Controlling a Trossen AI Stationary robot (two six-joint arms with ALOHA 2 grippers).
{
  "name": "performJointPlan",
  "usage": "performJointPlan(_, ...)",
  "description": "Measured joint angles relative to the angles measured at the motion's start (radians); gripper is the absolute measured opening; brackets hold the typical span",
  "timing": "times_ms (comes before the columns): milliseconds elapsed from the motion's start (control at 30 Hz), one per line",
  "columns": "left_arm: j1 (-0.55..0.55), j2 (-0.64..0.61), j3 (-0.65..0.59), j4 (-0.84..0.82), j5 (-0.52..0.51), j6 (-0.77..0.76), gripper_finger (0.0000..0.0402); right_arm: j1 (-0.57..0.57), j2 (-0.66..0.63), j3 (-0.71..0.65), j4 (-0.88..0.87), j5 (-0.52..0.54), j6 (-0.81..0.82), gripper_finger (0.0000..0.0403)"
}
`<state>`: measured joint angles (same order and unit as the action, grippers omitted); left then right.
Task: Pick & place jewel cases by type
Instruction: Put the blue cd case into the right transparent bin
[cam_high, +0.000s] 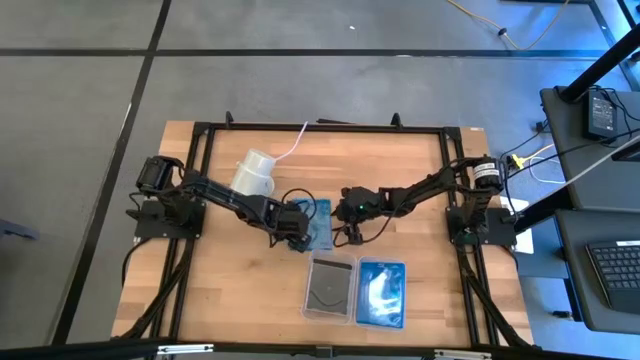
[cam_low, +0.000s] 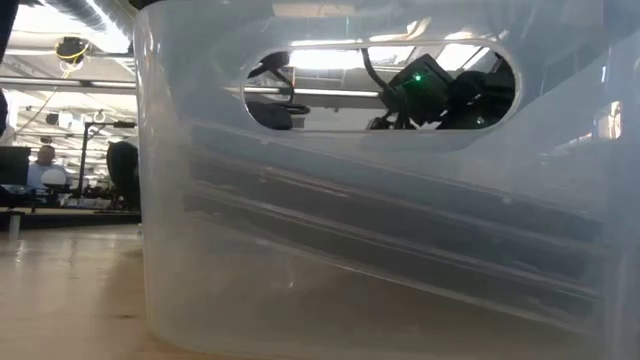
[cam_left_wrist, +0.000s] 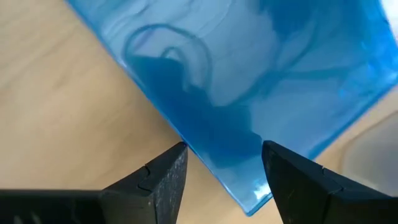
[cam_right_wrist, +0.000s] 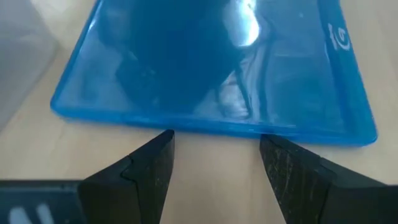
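The blue case (cam_high: 318, 222) lies flat on the bench (cam_high: 420, 290) near its middle, between the two claws. It looks thin, stiff and light, with a glossy face that would likely slip under the fingers; brittle plastic, so a hard squeeze could crack it. The best hold is probably across an edge, one finger over and one under, which calls for tipping or sliding that edge free of the wood first.

The left claw (cam_left_wrist: 222, 167) sits low at the case's left side, fingers apart at a moderate gap, with a corner of the case (cam_left_wrist: 249, 93) between the tips; whether they touch it I cannot tell. The right claw (cam_right_wrist: 214, 158) faces the case's long edge (cam_right_wrist: 211, 121) from the right, also parted, holding nothing, tips just short of it.

Nearer the front stand two trays, one with a grey case (cam_high: 330, 285), one with a blue case (cam_high: 381, 292). A white cup (cam_high: 253, 173) stands far left.
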<state>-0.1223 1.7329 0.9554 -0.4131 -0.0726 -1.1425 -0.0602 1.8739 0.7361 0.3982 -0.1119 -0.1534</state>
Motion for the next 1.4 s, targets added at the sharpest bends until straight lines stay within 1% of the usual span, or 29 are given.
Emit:
performJointPlan(100,0.024,0.0,-0.001,0.027,0.002,0.03,0.0203,-0.001,-0.001,0.0,-0.013,0.006,0.026,0.024)
performJointPlan(300,0.057,0.0,-0.003,0.028,-0.048,0.029,0.0199,-0.002,-0.001,0.0,-0.02,0.014,0.045,0.024)
performJointPlan(600,0.066,0.0,-0.003,0.046,-0.023,0.027,0.019,-0.002,0.001,0.0,-0.024,0.014,0.044,0.024)
performJointPlan(667,0.066,0.0,-0.003,0.047,-0.024,0.007,0.0189,-0.002,0.001,0.0,-0.024,0.014,0.042,0.024)
performJointPlan(767,0.066,-0.001,-0.003,0.052,-0.04,-0.01,0.0189,-0.001,0.001,-0.001,-0.039,0.038,0.043,0.024)
performJointPlan(1000,0.066,-0.047,-0.003,0.049,-0.072,-0.014,0.0185,-0.001,-0.001,0.002,-0.087,0.05,0.031,0.024)
performJointPlan(1267,0.063,-0.1,-0.001,0.042,-0.15,-0.007,0.0184,-0.001,-0.001,0.001,-0.088,0.058,0.036,0.024)
performJointPlan(1400,0.062,-0.117,-0.001,0.045,-0.165,0.004,0.0184,-0.001,-0.001,0.0,-0.087,0.057,0.032,0.024)
